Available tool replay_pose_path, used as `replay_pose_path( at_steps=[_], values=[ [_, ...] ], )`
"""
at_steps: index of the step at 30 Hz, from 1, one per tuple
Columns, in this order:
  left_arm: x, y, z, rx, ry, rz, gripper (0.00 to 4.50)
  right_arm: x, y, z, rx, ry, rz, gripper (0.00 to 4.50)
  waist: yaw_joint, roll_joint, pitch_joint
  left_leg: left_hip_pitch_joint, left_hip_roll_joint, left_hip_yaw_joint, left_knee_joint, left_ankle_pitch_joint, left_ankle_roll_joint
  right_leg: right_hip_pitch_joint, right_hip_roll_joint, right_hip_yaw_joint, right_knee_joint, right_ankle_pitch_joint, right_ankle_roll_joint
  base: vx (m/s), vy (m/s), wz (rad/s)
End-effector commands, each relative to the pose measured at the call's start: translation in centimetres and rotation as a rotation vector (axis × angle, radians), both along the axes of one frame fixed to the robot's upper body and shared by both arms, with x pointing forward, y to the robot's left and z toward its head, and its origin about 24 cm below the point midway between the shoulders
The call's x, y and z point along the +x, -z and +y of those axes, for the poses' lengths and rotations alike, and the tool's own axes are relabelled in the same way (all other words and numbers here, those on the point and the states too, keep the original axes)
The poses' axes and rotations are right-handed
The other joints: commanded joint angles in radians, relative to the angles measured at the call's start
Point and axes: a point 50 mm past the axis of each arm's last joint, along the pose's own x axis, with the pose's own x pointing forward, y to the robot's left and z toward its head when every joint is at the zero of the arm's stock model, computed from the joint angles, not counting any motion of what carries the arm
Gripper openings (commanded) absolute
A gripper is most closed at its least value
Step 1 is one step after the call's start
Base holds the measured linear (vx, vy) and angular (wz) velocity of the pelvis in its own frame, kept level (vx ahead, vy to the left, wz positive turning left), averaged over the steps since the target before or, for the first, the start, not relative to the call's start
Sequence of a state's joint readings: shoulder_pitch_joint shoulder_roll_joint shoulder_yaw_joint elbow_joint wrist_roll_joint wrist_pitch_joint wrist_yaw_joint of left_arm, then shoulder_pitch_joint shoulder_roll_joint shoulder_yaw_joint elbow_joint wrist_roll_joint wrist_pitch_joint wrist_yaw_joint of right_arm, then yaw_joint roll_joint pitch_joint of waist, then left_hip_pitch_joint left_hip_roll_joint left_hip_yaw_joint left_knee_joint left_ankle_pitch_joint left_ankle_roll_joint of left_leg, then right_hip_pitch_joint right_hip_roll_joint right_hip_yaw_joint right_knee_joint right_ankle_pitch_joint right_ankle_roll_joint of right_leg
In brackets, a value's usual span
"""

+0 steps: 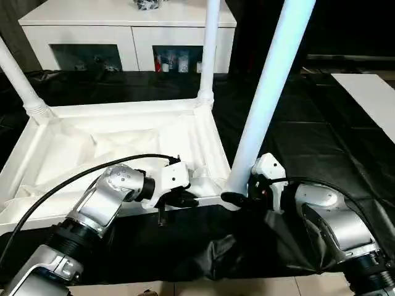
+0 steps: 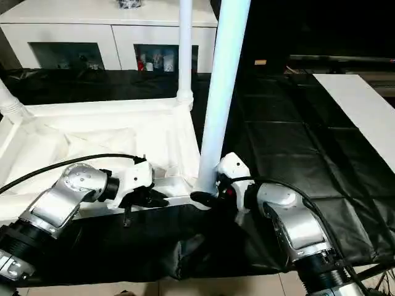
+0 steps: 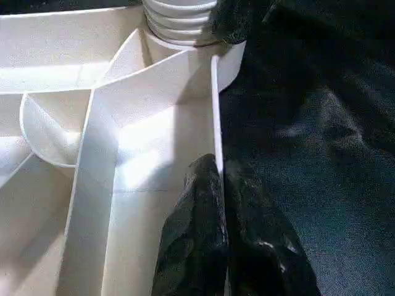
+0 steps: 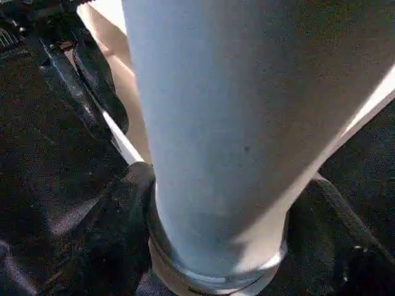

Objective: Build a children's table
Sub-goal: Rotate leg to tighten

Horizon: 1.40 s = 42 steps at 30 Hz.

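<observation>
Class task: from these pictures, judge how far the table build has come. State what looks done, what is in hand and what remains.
Done: two legs stand in the upturned tabletop's far corners, the far-right leg and the far-left leg.
In hand: the right gripper has its jaws around the third leg at the near-right corner, while the left gripper pinches the tabletop's rim.
Left: no fourth leg stands yet.

pretty bright indoor light from overhead, glare washing out the white tabletop (image 1: 117,139), shiny highlights on the black floor cover (image 1: 308,142), soft shadows under the near edge, close leg (image 4: 216,123) blurry and bluish
</observation>
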<state>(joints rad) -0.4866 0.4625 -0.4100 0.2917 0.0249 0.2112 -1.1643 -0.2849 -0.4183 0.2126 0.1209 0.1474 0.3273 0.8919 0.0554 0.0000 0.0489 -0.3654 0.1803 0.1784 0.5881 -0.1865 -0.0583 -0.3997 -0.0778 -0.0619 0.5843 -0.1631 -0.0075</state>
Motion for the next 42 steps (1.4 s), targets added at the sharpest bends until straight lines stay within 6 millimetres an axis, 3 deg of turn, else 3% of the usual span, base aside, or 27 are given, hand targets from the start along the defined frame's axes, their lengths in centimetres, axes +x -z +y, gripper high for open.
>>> replay_pose_path(
  at_steps=[1,3,6,7,10,12,14,18,21,22,24,26,28,32,34,36,40,42],
  values=[
    [-0.4,0.7,-0.2,0.042,0.045,0.032,0.00,0.0,0.3,0.3,0.002,-0.005,0.020,2.71,-0.001,-0.001,-0.060,0.011,0.048,-0.014,-0.074,-0.231,0.027,0.045,-0.065,0.046,-0.061,-0.259,-0.209,0.000,0.000,0.00],
    [-0.3,0.7,-0.2,0.047,0.039,0.029,0.00,0.1,0.5,0.3,0.002,0.032,0.028,2.70,-0.001,-0.002,-0.059,0.012,0.048,-0.014,-0.075,-0.235,0.025,0.044,-0.064,0.046,-0.062,-0.273,-0.205,0.000,0.000,0.00],
    [0.2,1.0,-0.4,0.048,-0.043,0.011,0.00,1.4,1.5,0.3,-0.008,0.249,0.037,2.70,-0.009,-0.001,-0.054,0.011,0.045,-0.016,-0.079,-0.275,0.001,0.040,-0.064,0.044,-0.070,-0.354,-0.184,0.000,0.000,0.00],
    [0.9,1.2,-0.9,0.034,-0.135,-0.009,0.00,2.3,2.2,0.6,-0.002,0.428,0.049,2.70,-0.013,0.001,-0.052,0.012,0.045,-0.018,-0.081,-0.291,-0.009,0.038,-0.064,0.043,-0.071,-0.382,-0.180,0.000,0.000,0.00],
    [2.1,1.1,-1.7,0.014,-0.275,-0.049,0.00,2.9,2.9,1.7,0.010,0.564,0.080,2.70,-0.031,-0.003,-0.048,0.023,0.039,-0.027,-0.079,-0.382,-0.041,0.030,-0.066,0.033,-0.092,-0.561,-0.119,-0.038,0.002,-0.03],
    [3.1,1.1,-2.5,0.007,-0.413,-0.081,0.00,3.4,3.5,3.3,0.009,0.678,0.089,2.69,-0.039,0.001,-0.045,0.029,0.039,-0.032,-0.080,-0.441,-0.046,0.020,-0.065,0.027,-0.105,-0.623,-0.087,-0.028,0.004,-0.02],
    [3.7,1.1,-3.1,0.002,-0.493,-0.100,0.00,3.9,3.5,4.2,0.027,0.749,0.094,2.69,-0.045,0.002,-0.046,0.026,0.036,-0.039,-0.083,-0.464,-0.049,0.027,-0.065,0.018,-0.112,-0.633,-0.067,0.000,0.000,0.00],
    [4.4,1.0,-4.4,-0.025,-0.581,-0.126,0.00,4.6,3.0,6.2,0.071,0.776,0.082,2.69,-0.056,0.005,-0.045,0.045,0.032,-0.041,-0.077,-0.519,-0.038,0.013,-0.063,0.009,-0.128,-0.636,-0.060,0.000,0.000,0.00],
    [4.5,1.0,-5.1,-0.037,-0.584,-0.151,0.00,4.9,2.2,7.4,0.120,0.706,0.046,2.69,-0.065,0.005,-0.043,0.036,0.033,-0.044,-0.083,-0.541,-0.024,0.021,-0.063,0.002,-0.133,-0.627,-0.051,0.000,0.000,0.00],
    [4.5,0.9,-5.1,-0.036,-0.565,-0.158,0.00,4.9,1.5,7.6,0.144,0.659,0.009,3.25,-0.065,0.003,-0.044,0.037,0.031,-0.043,-0.083,-0.540,-0.019,0.020,-0.065,0.003,-0.135,-0.630,-0.048,0.000,0.000,0.00],
    [4.4,0.9,-4.8,-0.027,-0.545,-0.171,0.00,4.9,1.0,7.3,0.180,0.651,-0.017,3.41,-0.061,0.006,-0.049,0.028,0.036,-0.043,-0.089,-0.502,-0.011,0.029,-0.071,0.009,-0.127,-0.574,-0.065,0.000,0.000,0.00],
    [4.2,0.9,-4.4,-0.023,-0.513,-0.171,0.00,4.9,0.8,6.6,0.163,0.653,-0.044,3.61,-0.059,0.007,-0.049,0.020,0.039,-0.041,-0.094,-0.473,-0.003,0.031,-0.071,0.016,-0.117,-0.518,-0.089,0.000,0.000,0.00],
    [4.1,0.9,-4.1,-0.017,-0.505,-0.174,0.00,4.9,0.7,6.2,0.152,0.653,-0.063,3.74,-0.068,0.007,-0.053,0.007,0.040,-0.045,-0.097,-0.449,-0.006,0.041,-0.071,0.017,-0.103,-0.462,-0.111,0.000,0.000,0.00],
    [3.6,0.8,-2.9,-0.003,-0.445,-0.175,0.00,4.6,0.0,4.5,0.129,0.578,-0.098,3.97,-0.064,0.001,-0.059,0.002,0.040,-0.028,-0.087,-0.345,0.027,0.042,-0.074,0.030,-0.093,-0.354,-0.159,0.000,0.000,0.00],
    [3.3,0.7,-2.1,0.006,-0.429,-0.164,0.00,4.2,-0.4,3.4,0.129,0.497,-0.092,3.97,-0.062,-0.002,-0.056,-0.001,0.040,-0.024,-0.085,-0.332,0.040,0.043,-0.070,0.031,-0.091,-0.345,-0.164,0.000,0.000,0.00],
    [2.7,0.8,-1.6,0.003,-0.361,-0.129,0.00,3.5,-0.7,2.2,0.121,0.398,-0.096,3.97,-0.055,-0.003,-0.057,0.003,0.040,-0.021,-0.079,-0.331,0.053,0.039,-0.072,0.035,-0.090,-0.380,-0.160,0.000,0.000,0.00],
    [2.1,0.8,-1.4,-0.005,-0.284,-0.103,0.00,3.1,-0.8,1.6,0.104,0.339,-0.099,3.97,-0.046,-0.004,-0.059,0.001,0.041,-0.016,-0.073,-0.271,0.062,0.036,-0.069,0.038,-0.079,-0.320,-0.187,0.000,0.000,0.00],
    [0.9,0.8,-0.8,0.006,-0.144,-0.027,0.00,2.1,-0.6,0.4,0.067,0.206,-0.064,3.97,-0.037,-0.003,-0.062,0.006,0.040,-0.014,-0.069,-0.259,0.062,0.036,-0.068,0.038,-0.075,-0.298,-0.202,0.000,0.000,0.00]
  ],
)
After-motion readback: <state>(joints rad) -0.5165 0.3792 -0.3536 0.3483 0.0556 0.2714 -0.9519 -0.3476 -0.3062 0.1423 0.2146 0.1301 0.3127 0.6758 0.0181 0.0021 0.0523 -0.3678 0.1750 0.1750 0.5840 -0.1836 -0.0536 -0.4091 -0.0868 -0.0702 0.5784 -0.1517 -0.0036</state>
